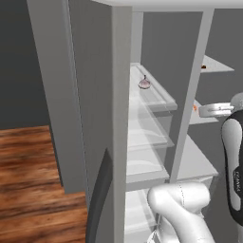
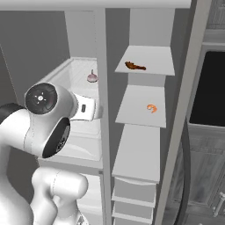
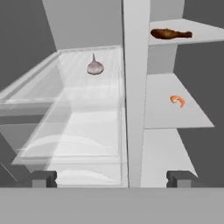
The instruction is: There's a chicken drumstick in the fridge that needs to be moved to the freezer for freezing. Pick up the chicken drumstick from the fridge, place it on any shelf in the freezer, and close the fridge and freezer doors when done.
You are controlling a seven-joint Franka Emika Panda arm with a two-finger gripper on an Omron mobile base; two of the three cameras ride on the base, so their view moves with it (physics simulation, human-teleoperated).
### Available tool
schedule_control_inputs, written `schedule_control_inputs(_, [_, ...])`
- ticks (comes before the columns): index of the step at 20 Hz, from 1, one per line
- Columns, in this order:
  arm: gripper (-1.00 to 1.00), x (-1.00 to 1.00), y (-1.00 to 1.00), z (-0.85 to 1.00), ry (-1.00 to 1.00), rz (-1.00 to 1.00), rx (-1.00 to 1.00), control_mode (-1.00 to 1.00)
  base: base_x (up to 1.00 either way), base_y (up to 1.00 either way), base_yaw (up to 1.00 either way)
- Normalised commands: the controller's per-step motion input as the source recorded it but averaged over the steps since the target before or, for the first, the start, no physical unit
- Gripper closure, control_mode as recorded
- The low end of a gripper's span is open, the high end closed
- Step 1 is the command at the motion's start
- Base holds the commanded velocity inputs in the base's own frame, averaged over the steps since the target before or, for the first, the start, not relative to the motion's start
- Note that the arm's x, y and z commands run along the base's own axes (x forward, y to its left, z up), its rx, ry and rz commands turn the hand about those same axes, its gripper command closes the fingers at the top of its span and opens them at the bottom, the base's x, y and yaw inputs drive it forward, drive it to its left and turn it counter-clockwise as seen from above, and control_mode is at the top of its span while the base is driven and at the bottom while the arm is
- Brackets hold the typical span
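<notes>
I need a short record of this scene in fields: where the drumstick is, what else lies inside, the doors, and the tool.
drumstick: lying on top freezer shelf
orange curled bit: on the freezer shelf below
pinkish pointed item: on ribbed fridge shelf
doors: both compartments open
tool: open, holding nothing, facing the divider

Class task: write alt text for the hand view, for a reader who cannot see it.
A chicken drumstick lies on the freezer's top shelf, right of a grey divider. An orange curled bit sits one shelf lower; a pinkish pointed item rests on the fridge's ribbed shelf.
</notes>
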Motion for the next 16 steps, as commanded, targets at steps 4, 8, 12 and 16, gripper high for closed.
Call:
schedule_control_inputs(4, [-1.00, -0.21, 0.26, -0.35, 0.00, -0.12, 0.15, -1.00, 0.00, 0.00, 0.00])
schedule_control_inputs(8, [-1.00, -0.25, 0.09, -0.19, 0.00, -0.13, 0.12, -1.00, 0.00, 0.00, 0.00])
schedule_control_inputs(12, [-1.00, -0.36, 0.09, -0.07, 0.00, -0.10, 0.10, -1.00, 0.00, 0.00, 0.00])
schedule_control_inputs(16, [-1.00, 0.00, 0.00, 0.00, 0.00, 0.00, 0.00, 1.00, -0.76, 0.00, -0.05])
